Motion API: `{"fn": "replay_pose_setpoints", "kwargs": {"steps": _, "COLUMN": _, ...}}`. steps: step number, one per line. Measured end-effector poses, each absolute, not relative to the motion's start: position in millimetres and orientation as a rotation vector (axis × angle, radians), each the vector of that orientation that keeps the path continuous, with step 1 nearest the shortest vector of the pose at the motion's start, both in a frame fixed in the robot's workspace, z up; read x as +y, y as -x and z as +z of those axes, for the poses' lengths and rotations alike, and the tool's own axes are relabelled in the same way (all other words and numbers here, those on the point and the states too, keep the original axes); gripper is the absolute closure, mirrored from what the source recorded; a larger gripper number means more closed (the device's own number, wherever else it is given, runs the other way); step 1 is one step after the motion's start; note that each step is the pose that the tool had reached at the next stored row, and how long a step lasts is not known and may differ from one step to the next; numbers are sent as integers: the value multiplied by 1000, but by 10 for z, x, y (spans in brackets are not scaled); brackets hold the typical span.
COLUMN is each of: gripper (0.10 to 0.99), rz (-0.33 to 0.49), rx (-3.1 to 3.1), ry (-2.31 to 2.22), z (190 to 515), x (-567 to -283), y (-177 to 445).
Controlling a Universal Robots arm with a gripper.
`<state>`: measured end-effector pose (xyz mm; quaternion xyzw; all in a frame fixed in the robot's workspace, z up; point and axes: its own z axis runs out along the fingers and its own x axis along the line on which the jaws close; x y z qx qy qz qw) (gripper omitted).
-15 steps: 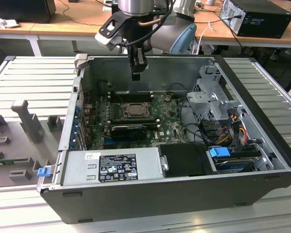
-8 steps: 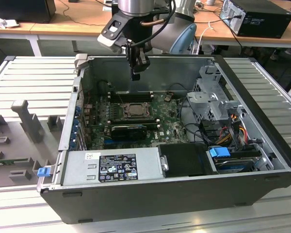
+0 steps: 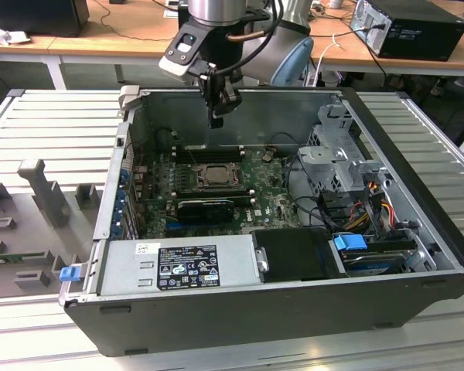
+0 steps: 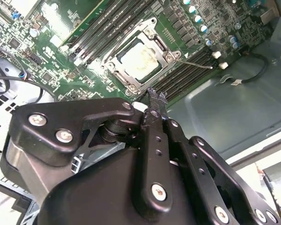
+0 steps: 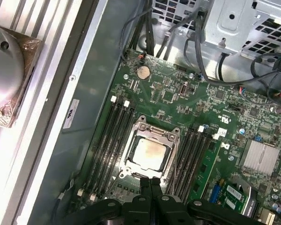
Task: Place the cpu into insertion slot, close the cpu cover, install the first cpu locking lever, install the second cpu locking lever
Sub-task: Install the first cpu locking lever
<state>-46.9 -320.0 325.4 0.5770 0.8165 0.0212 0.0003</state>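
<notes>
gripper (image 3: 216,117): fingers pressed together, empty, just inside the case's (image 3: 294,108) far wall
cpu (image 5: 148,153): seated in the insertion slot (image 3: 213,176), below the fingertips (image 5: 145,187), slightly nearer
cpu cover (image 5: 152,132): lowered flat, framing the chip

Open PC case (image 3: 255,309) lies on its side on the slatted metal table (image 3: 54,124). Labelled power supply (image 3: 178,267) runs along the case's near edge, with a blue tab (image 3: 69,272) at the near corner on the exterior view's left. Black graphics card (image 3: 205,209) sits mid-board. Drive cage (image 3: 336,158) is by the far wall, a blue latch (image 3: 350,243) near the front. In the first wrist view: coin cell (image 5: 143,71), 2 banks of memory slots (image 5: 113,136), finned heatsink (image 5: 261,159). Grey fixtures (image 3: 42,189) sit on the table beside the case. Wooden desk (image 3: 124,35) behind carries a black PC (image 3: 417,27).
</notes>
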Motion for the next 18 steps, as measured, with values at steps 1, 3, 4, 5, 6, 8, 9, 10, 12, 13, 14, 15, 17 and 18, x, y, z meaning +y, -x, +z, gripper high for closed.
{"fn": "replay_pose_setpoints", "kwargs": {"steps": 1, "gripper": 980, "rz": 67, "rx": 2569, "ry": -1806, "z": 3254, "x": -3200, "y": 469}}
{"fn": "replay_pose_setpoints", "kwargs": {"steps": 3, "gripper": 980, "rz": 67, "rx": 2580, "ry": -1791, "z": 3254, "x": -3200, "y": 469}}
{"fn": "replay_pose_setpoints", "kwargs": {"steps": 4, "gripper": 980, "rz": 67, "rx": 2587, "ry": -1780, "z": 3254, "x": -3200, "y": 469}}
{"fn": "replay_pose_setpoints", "kwargs": {"steps": 5, "gripper": 980, "rz": 67, "rx": 2609, "ry": -1749, "z": 3254, "x": -3200, "y": 469}}
{"fn": "replay_pose_setpoints", "kwargs": {"steps": 6, "gripper": 980, "rz": 67, "rx": 2638, "ry": -1707, "z": 3253, "x": -3200, "y": 469}}
{"fn": "replay_pose_setpoints", "kwargs": {"steps": 8, "gripper": 980, "rz": 66, "rx": 2679, "ry": -1644, "z": 3253, "x": -3200, "y": 469}}
{"fn": "replay_pose_setpoints", "kwargs": {"steps": 9, "gripper": 980, "rz": 66, "rx": 2702, "ry": -1607, "z": 3252, "x": -3200, "y": 469}}
{"fn": "replay_pose_setpoints", "kwargs": {"steps": 10, "gripper": 980, "rz": 66, "rx": 2723, "ry": -1571, "z": 3250, "x": -3200, "y": 469}}
{"fn": "replay_pose_setpoints", "kwargs": {"steps": 12, "gripper": 980, "rz": 66, "rx": 2757, "ry": -1514, "z": 3248, "x": -3200, "y": 469}}
{"fn": "replay_pose_setpoints", "kwargs": {"steps": 13, "gripper": 980, "rz": 66, "rx": 2772, "ry": -1487, "z": 3246, "x": -3200, "y": 469}}
{"fn": "replay_pose_setpoints", "kwargs": {"steps": 14, "gripper": 980, "rz": 66, "rx": 2789, "ry": -1455, "z": 3245, "x": -3200, "y": 469}}
{"fn": "replay_pose_setpoints", "kwargs": {"steps": 15, "gripper": 980, "rz": 66, "rx": 2801, "ry": -1432, "z": 3244, "x": -3200, "y": 469}}
{"fn": "replay_pose_setpoints", "kwargs": {"steps": 17, "gripper": 980, "rz": 66, "rx": 2833, "ry": -1371, "z": 3242, "x": -3200, "y": 469}}
{"fn": "replay_pose_setpoints", "kwargs": {"steps": 18, "gripper": 980, "rz": 66, "rx": 2854, "ry": -1329, "z": 3241, "x": -3200, "y": 469}}
